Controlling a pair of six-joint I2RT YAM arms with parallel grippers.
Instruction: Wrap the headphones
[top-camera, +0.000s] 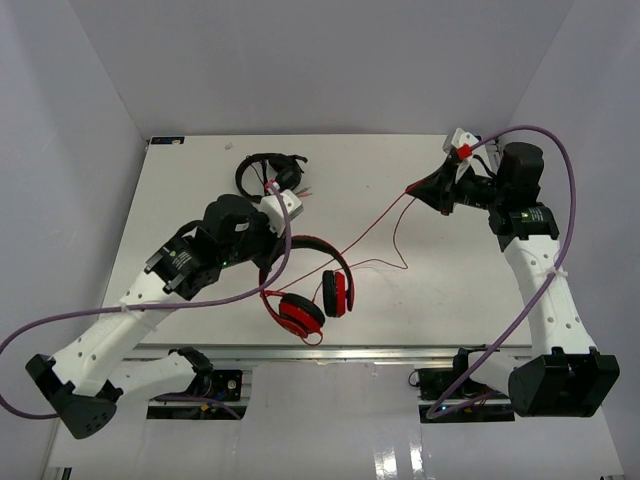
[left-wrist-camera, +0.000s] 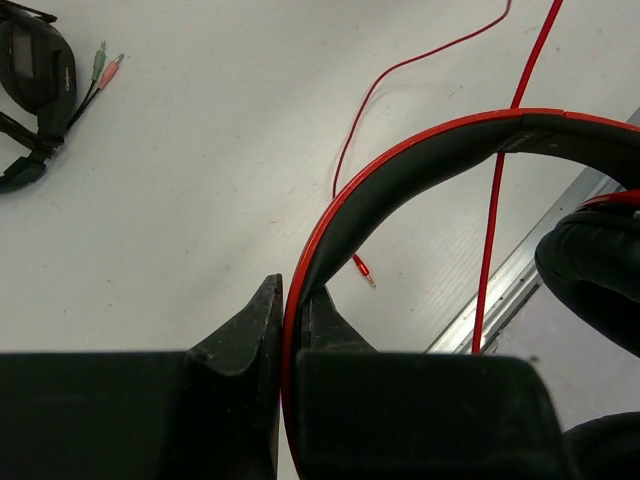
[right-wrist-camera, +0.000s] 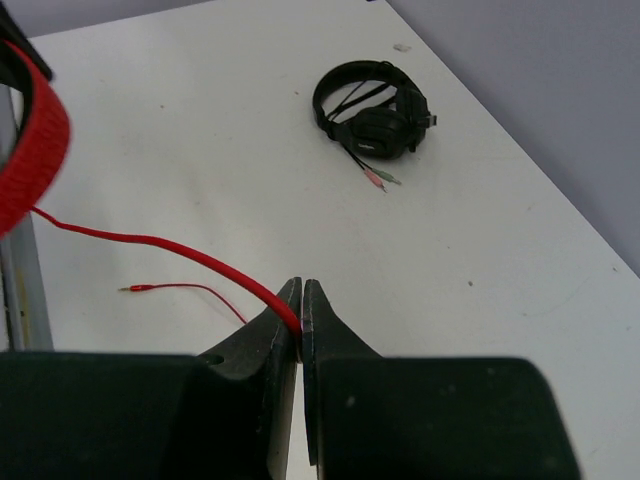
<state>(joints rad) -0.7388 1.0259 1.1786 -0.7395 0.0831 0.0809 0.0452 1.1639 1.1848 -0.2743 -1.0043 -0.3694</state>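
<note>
The red headphones (top-camera: 312, 290) hang in the air above the front part of the table, earcups (top-camera: 300, 315) toward the front. My left gripper (top-camera: 272, 238) is shut on their headband (left-wrist-camera: 420, 165), which runs between the fingers in the left wrist view. The thin red cable (top-camera: 375, 222) stretches taut from the headphones up to my right gripper (top-camera: 415, 189), which is shut on it above the table's back right. In the right wrist view the cable (right-wrist-camera: 180, 250) enters the closed fingertips. The cable's plug end (left-wrist-camera: 365, 270) lies loose on the table.
Black headphones (top-camera: 268, 172) with green and pink plugs lie at the back middle of the table; they also show in the right wrist view (right-wrist-camera: 372, 115) and the left wrist view (left-wrist-camera: 35, 80). A metal rail (top-camera: 330, 352) runs along the table's front edge.
</note>
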